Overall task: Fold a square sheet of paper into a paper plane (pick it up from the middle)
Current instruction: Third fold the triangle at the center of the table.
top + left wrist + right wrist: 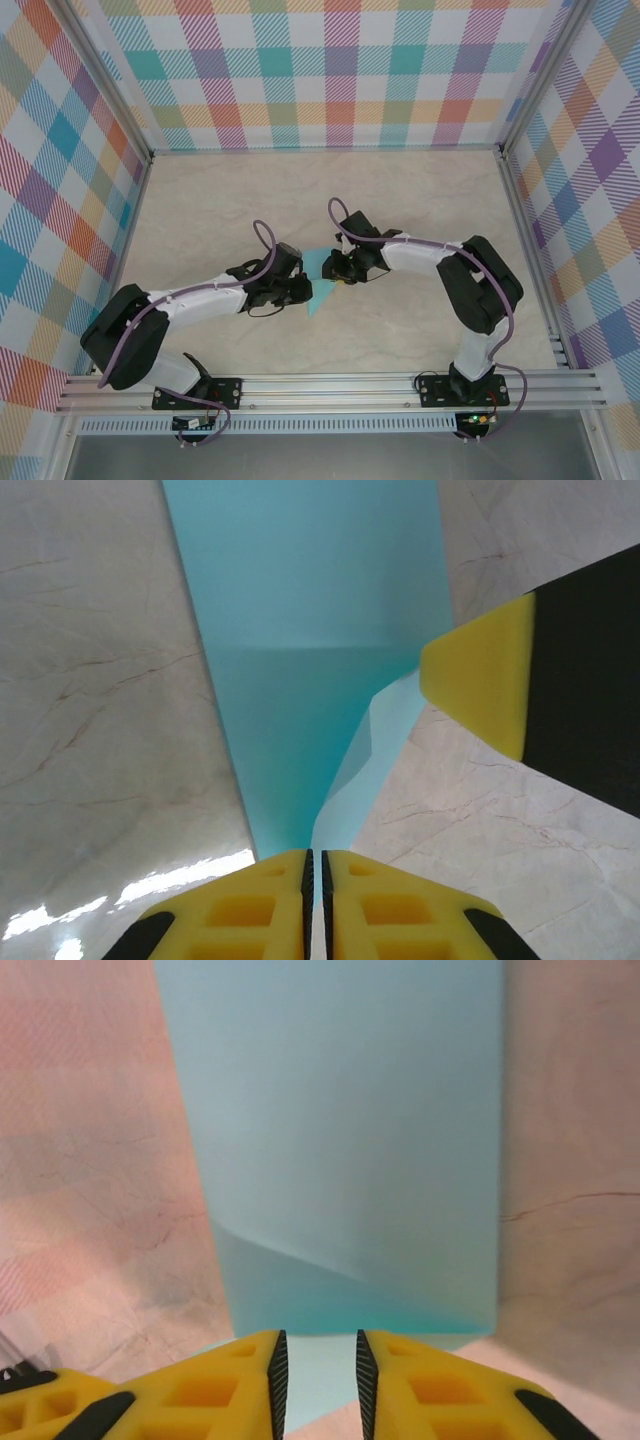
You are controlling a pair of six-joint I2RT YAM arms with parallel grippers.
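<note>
One sheet of paper (pixel 321 294), turquoise and already creased into a tapering wedge, lies near the middle of the table (pixel 230 200), between the two grippers. In the top view its long axis runs roughly from 12 to 6 o'clock, with the broad end at 12 and the narrow tip toward 6, facing the arm bases. One diagonal fold line crosses it in the right wrist view.

The left gripper (pixel 315 865) sits at the sheet's 9 o'clock. Its yellow fingers are clenched almost together, with a raised flap of the paper lying beyond their tips. The right gripper (pixel 318 1348) sits at about 2 o'clock. Its fingers stand apart with a clear gap, a paper edge lying in the gap unsqueezed.

There are two arms, white with black joints, each trailing one purple cable.

The tabletop is pale beige with faint marble veining. Plaid walls (pixel 330 70) in pastel colours close it at 9, 12 and 3 o'clock, and metal rails (pixel 330 385) run along the edge at 6.
</note>
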